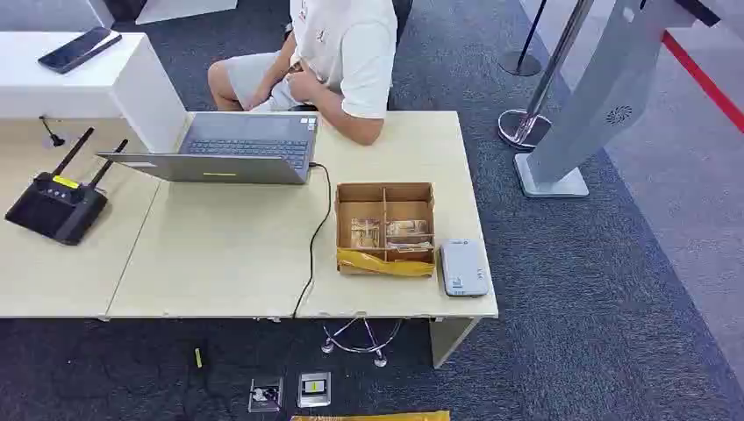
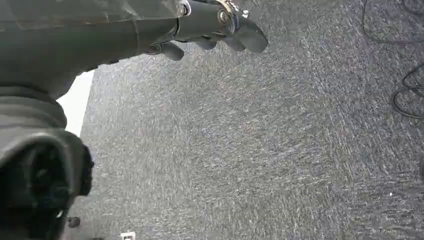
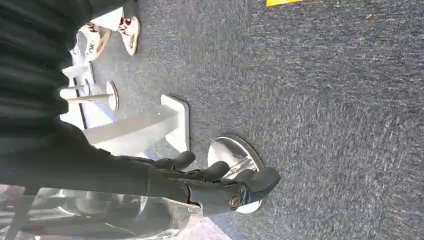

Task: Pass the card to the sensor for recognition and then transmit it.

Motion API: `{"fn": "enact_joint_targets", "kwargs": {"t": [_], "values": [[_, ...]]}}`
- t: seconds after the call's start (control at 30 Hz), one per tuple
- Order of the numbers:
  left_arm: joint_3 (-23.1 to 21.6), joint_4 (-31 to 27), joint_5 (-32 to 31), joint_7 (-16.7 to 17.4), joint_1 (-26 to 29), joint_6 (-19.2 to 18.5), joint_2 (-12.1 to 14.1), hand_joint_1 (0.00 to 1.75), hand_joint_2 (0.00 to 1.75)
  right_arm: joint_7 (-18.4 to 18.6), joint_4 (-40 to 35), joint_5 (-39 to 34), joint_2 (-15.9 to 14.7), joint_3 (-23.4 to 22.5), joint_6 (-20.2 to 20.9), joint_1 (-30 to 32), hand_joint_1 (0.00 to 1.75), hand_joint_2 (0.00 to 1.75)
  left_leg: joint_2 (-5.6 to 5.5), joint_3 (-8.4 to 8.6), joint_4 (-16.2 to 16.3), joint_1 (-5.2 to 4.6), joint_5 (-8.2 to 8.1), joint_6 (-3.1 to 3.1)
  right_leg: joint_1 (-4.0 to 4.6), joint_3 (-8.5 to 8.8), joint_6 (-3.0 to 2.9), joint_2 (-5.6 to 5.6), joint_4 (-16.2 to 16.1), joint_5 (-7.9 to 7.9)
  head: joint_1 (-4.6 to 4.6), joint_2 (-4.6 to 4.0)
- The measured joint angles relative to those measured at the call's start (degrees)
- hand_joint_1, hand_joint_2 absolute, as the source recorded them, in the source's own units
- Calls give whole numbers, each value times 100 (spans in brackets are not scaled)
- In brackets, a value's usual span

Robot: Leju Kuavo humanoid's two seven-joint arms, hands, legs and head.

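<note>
A long beige desk (image 1: 219, 254) stands on dark grey carpet (image 1: 597, 289), and a person in a white shirt (image 1: 346, 44) sits behind it. To the right a grey kiosk stand (image 1: 597, 96) leans on its base. An open laptop (image 1: 219, 149) lies on the desk, with a black remote controller well to its left. Near the desk's right end is a cardboard box (image 1: 386, 230) with compartments; the cards (image 1: 386, 232) lie in its nearer compartments. Just beside the box is the small grey card sensor (image 1: 463, 267). The left hand (image 2: 215, 30) hangs over the carpet, fingers spread, holding nothing. The right hand (image 3: 220, 182) also hangs with fingers apart and holds nothing.
</note>
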Motion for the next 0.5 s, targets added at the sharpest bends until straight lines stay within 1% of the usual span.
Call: {"fn": "enact_joint_targets", "kwargs": {"t": [0.33, 0.5], "values": [[0, 0, 53, 2, 2, 7, 4, 0, 0, 11, 0, 94, 2, 2, -4, -8, 0, 175, 0, -1, 0, 0, 0, 0, 0, 1, 0, 0, 0, 0, 0, 0], [0, 0, 72, 9, 2, 7, 2, 0, 0, 37, 0, 90, 2, 2, -151, -21, 0, 175, 0, -1, 0, 0, 0, 0, 0, 1, 0, -1, 0, 0, 0, 0]]}}
